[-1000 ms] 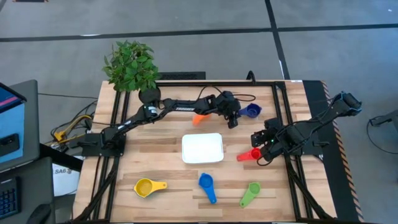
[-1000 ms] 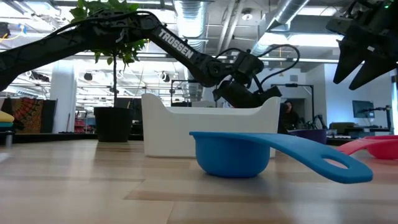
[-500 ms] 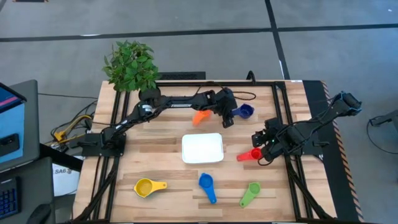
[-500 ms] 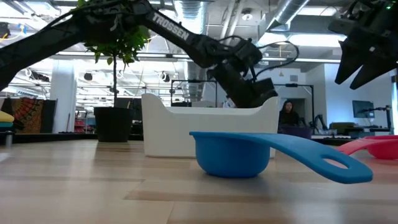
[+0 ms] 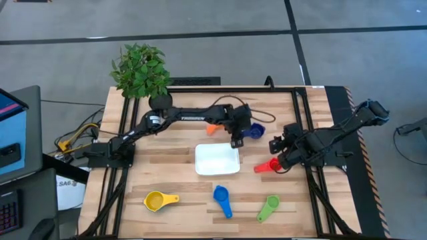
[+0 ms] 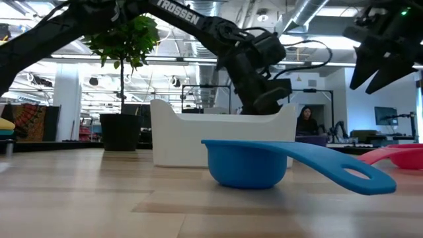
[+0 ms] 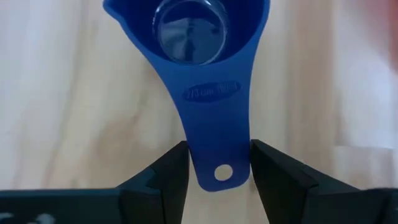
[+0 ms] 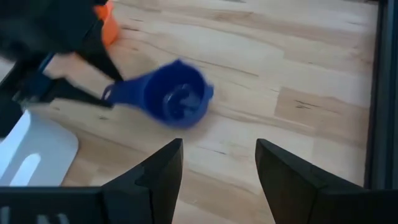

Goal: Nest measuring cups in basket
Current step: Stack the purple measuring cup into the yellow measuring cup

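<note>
We see left gripper [image 5: 235, 139] clenched on dark blue cup [image 5: 252, 131] handle near basket [image 5: 217, 159]; right gripper [image 5: 279, 147] released above red cup [image 5: 272, 165].

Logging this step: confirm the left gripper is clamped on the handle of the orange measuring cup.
Wrong colour. The left wrist view shows the left gripper clamped on the handle of the dark blue measuring cup; the orange measuring cup lies apart on the table.

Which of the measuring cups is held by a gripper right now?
The dark blue cup: the left gripper clamps its handle. The other cups lie free on the table.
</note>
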`<control>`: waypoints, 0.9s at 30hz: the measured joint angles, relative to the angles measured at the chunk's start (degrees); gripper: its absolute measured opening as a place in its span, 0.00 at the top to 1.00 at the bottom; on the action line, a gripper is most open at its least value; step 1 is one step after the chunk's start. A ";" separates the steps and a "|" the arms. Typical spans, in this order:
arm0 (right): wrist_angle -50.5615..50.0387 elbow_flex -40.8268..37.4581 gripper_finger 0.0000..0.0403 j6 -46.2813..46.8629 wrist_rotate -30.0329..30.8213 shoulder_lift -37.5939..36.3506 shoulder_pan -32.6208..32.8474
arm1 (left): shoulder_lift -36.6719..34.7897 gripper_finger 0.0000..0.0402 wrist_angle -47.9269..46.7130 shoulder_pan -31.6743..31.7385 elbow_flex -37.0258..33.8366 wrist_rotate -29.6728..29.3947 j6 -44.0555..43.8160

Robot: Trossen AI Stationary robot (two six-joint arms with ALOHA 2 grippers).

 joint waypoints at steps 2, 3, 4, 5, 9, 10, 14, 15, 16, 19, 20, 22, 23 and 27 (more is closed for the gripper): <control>0.85 0.00 0.44 -0.95 -0.07 0.00 -0.44 | 0.01 0.61 -0.08 -0.84 0.00 0.03 0.37; 1.09 0.00 0.44 -0.95 -0.11 0.00 -0.45 | 0.01 0.61 -0.04 -1.13 0.00 -0.23 0.46; 1.11 0.00 0.44 -0.92 -0.15 0.00 -0.32 | 0.01 0.61 -0.16 -1.39 0.00 -0.42 0.44; 1.11 0.00 0.44 -0.92 -0.21 0.00 -0.08 | 0.01 0.61 -0.26 -1.55 0.00 -0.82 0.42; 2.44 0.00 0.44 -0.90 -0.59 0.00 1.36 | 0.01 0.61 -0.22 -1.52 0.00 -1.73 1.09; 2.68 0.00 0.44 -0.90 -0.59 0.00 1.76 | 0.01 0.61 -0.34 -1.38 0.10 -1.73 1.18; 2.61 0.00 0.44 -0.10 -0.63 0.00 2.84 | -0.01 0.61 -0.54 -0.64 2.11 -1.81 1.57; 2.63 0.00 0.44 -0.04 -0.66 0.00 3.02 | -0.01 0.61 -0.66 -0.50 2.71 -1.81 1.83; 2.63 0.00 0.44 -0.02 -0.66 0.00 3.18 | -0.01 0.61 -0.80 -0.36 3.35 -1.81 2.02; 2.63 0.00 0.44 0.02 -0.66 0.00 3.28 | -0.03 0.61 1.37 -0.05 5.30 -1.84 2.83; 2.61 0.00 0.44 0.04 -0.66 0.00 3.28 | -0.13 0.61 2.90 0.07 5.46 -1.76 2.85; 2.64 0.00 0.44 0.16 -0.68 0.00 3.26 | -0.20 0.61 5.79 0.38 5.46 -0.33 3.14; 2.62 0.00 0.44 0.25 -0.69 0.00 3.26 | -0.15 0.61 7.33 0.55 5.45 1.09 3.83; 2.61 0.00 0.44 0.67 -0.92 0.00 3.26 | -0.05 0.61 13.26 1.24 5.44 2.98 5.66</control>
